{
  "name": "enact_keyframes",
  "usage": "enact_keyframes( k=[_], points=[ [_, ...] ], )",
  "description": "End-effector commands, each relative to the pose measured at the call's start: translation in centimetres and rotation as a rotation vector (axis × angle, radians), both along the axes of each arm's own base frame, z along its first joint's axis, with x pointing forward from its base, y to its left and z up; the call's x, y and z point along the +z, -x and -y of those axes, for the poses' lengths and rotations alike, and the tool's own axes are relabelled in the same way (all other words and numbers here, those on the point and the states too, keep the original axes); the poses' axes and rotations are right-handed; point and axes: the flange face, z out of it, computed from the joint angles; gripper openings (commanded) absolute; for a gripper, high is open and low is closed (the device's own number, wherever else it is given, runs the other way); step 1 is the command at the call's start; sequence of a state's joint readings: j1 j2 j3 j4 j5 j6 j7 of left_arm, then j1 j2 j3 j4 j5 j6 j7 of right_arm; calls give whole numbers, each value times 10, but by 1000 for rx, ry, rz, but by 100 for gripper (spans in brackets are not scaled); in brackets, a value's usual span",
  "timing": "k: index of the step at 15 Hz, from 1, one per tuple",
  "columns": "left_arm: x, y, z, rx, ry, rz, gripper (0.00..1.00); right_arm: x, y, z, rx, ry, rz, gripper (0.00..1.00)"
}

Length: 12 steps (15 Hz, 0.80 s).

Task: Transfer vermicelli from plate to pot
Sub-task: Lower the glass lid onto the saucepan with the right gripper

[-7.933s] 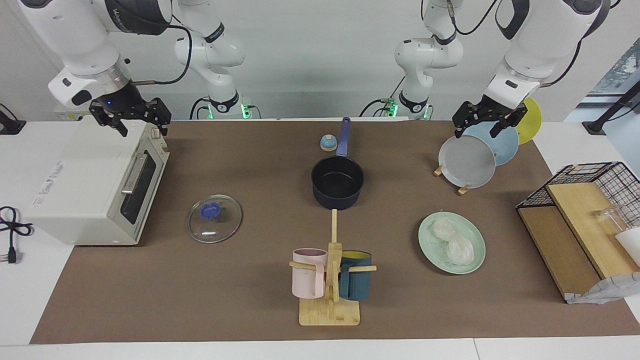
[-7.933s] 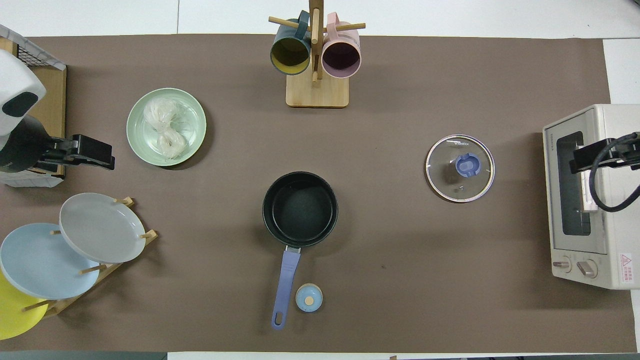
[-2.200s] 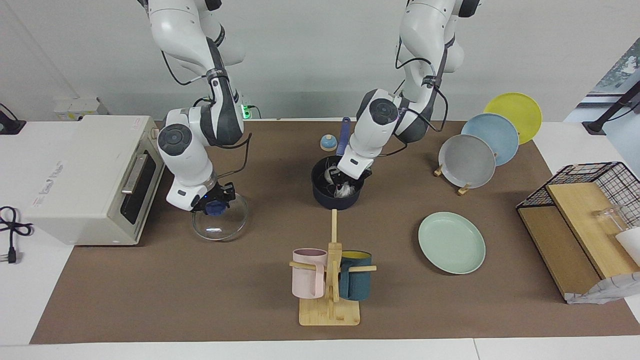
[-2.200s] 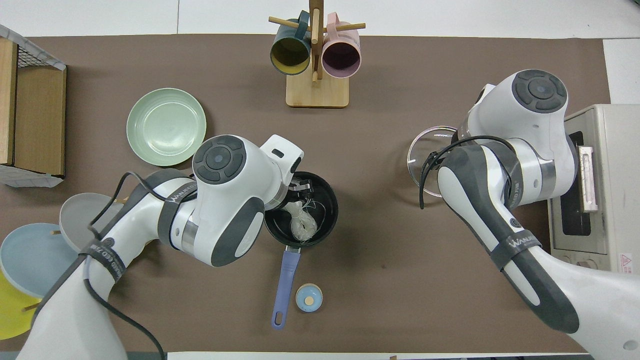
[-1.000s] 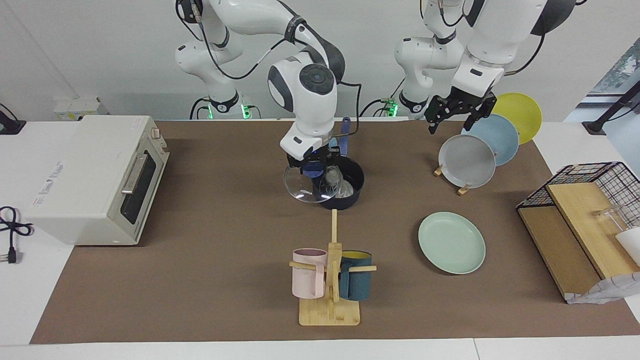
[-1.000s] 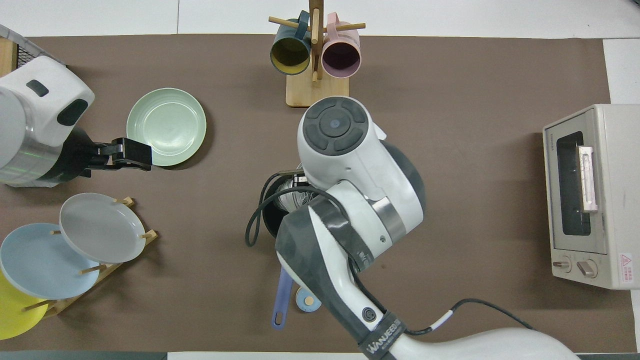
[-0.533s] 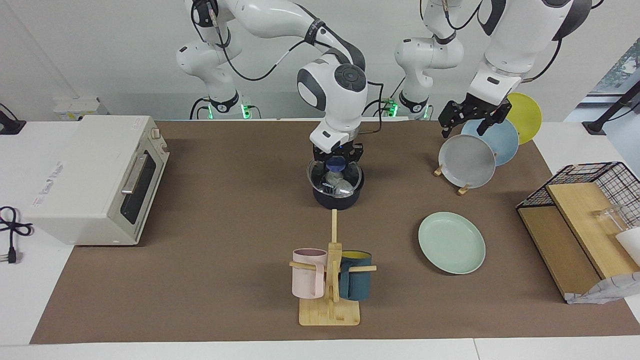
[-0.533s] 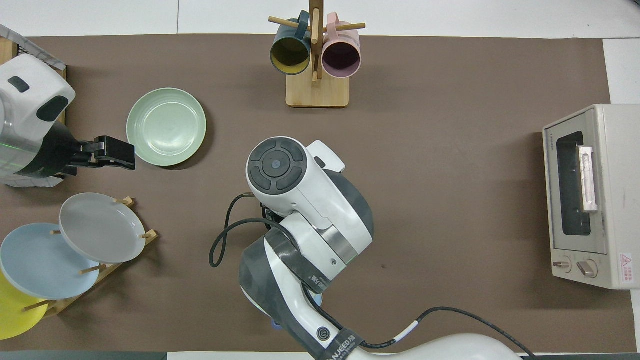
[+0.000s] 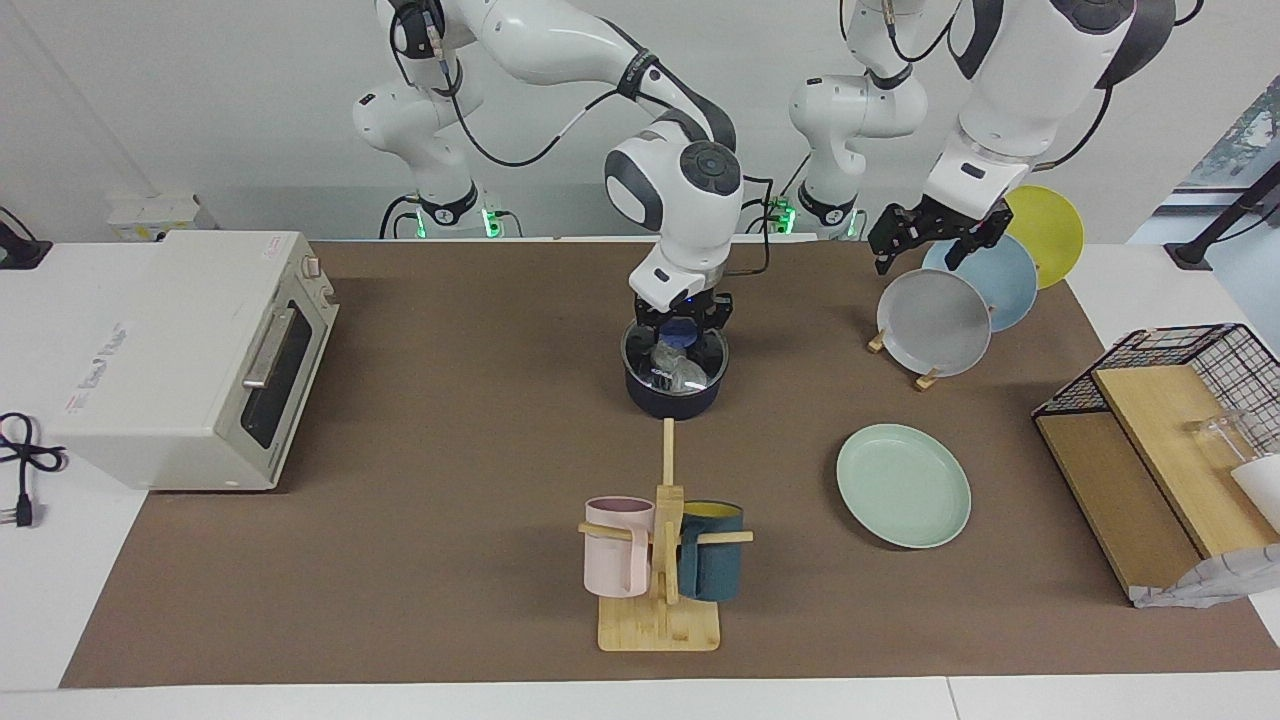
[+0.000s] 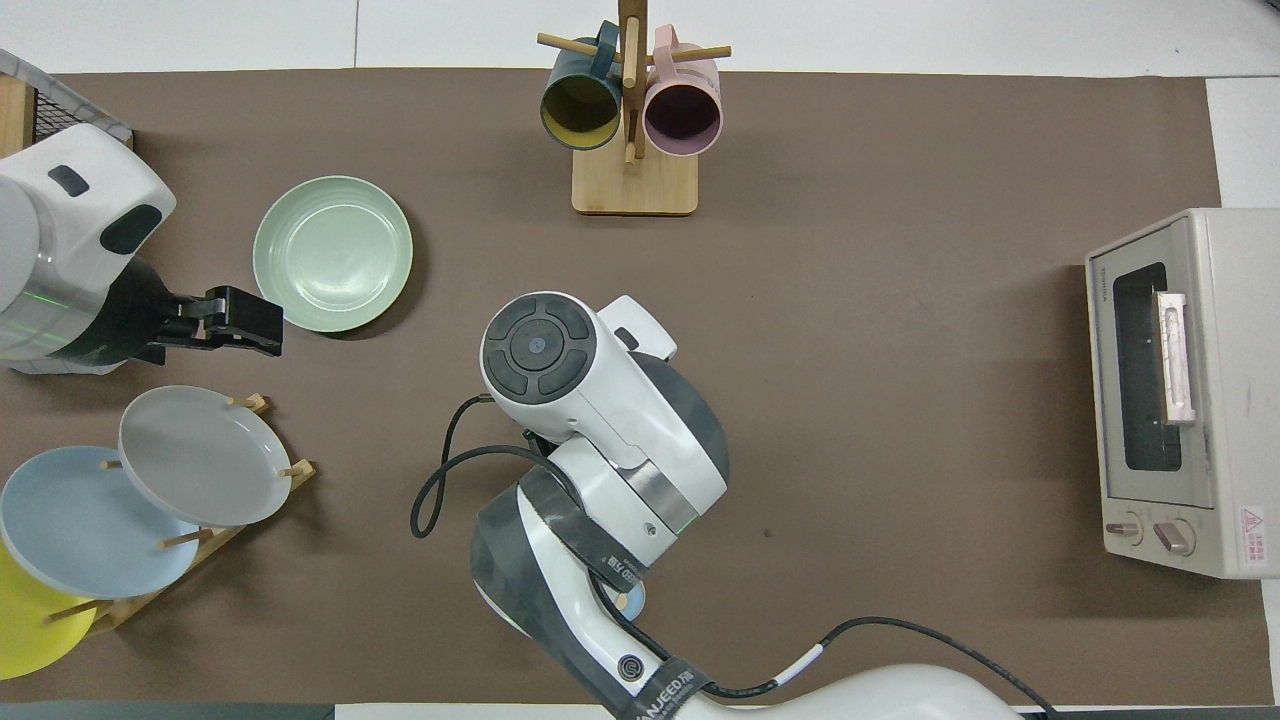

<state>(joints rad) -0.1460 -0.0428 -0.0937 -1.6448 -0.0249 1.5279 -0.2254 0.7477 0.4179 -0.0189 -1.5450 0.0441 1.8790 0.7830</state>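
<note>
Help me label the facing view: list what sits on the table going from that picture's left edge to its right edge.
Toaster oven → pot → mint-green plate → wire basket.

A robotics lab staged as a kitchen is shown. Two white arms are mounted at a brown-covered counter (image 9: 480,600) before a bare wall. A toaster oven (image 9: 190,360), mug tree (image 9: 662,560) and plate rack (image 9: 900,350) are laid out.
</note>
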Motion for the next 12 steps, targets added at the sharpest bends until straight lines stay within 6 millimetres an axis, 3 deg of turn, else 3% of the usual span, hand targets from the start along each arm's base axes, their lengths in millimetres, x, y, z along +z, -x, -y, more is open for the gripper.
enact_keyframes(
  k=[1,12],
  points=[
    [1,5,4,-20,-1,-27,100,0,3,2,-29,-23,-2,0],
    [2,3,5,-15,38,-24,100,-10,6,5,-39,-31,1,0]
  ],
)
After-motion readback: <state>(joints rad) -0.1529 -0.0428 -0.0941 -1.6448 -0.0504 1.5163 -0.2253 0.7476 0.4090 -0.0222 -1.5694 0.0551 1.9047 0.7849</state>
